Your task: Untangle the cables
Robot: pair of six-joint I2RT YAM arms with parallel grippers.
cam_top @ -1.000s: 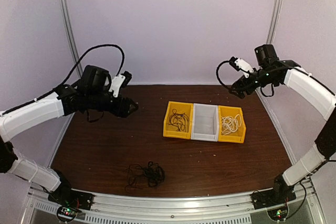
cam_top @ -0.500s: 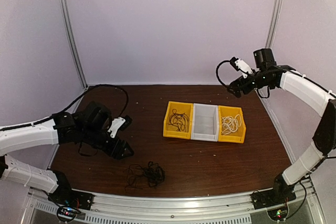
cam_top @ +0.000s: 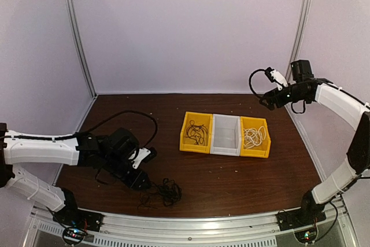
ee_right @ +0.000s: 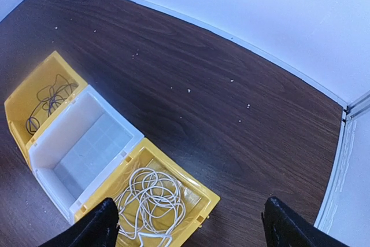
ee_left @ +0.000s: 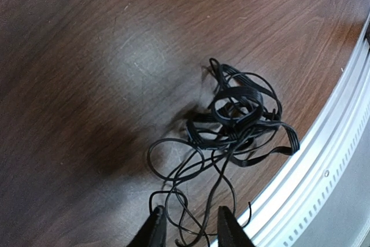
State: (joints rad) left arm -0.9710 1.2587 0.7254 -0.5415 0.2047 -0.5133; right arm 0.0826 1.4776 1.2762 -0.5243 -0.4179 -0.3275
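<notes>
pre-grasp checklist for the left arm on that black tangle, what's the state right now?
1. Strands between the left gripper fingers: ok, thin loops of the black tangle lie in the gap.
2. Grip closed on a strand: not ok, the fingers stand apart.
3. Tangle fully on the table: ok, near its front edge but not over it.
4. Fingertips clear of the wood: cannot tell.
5. Spare right gripper: ok, open, empty, high at the far right.
6. Spare white bin: ok, nothing in it.

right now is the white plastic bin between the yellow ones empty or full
Empty: the white plastic bin shows only its bare floor in both views.
</notes>
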